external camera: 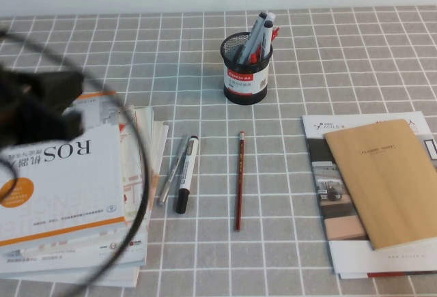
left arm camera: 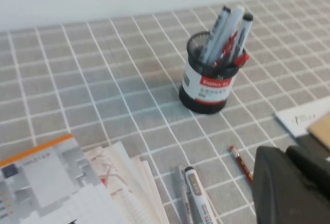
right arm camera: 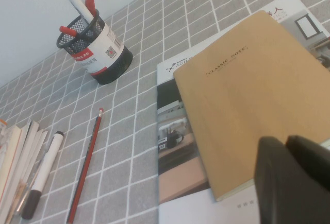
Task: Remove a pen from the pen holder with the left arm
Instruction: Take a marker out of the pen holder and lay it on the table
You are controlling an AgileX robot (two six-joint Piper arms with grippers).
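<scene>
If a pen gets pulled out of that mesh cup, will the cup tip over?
Probably light: the pen holder is open mesh, so it may slide or lift. Its pens lean to one side, so it could tip. Left gripper hovers near the books, right gripper over the notebook.

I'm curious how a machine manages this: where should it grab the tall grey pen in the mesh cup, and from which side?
Grip the upper barrel of the grey pen, the part standing clear above the pen holder rim. Come from above, straddle it, and pull along its lean. The left gripper, shut, is near the books; the right gripper, shut, is by the notebook.
</scene>
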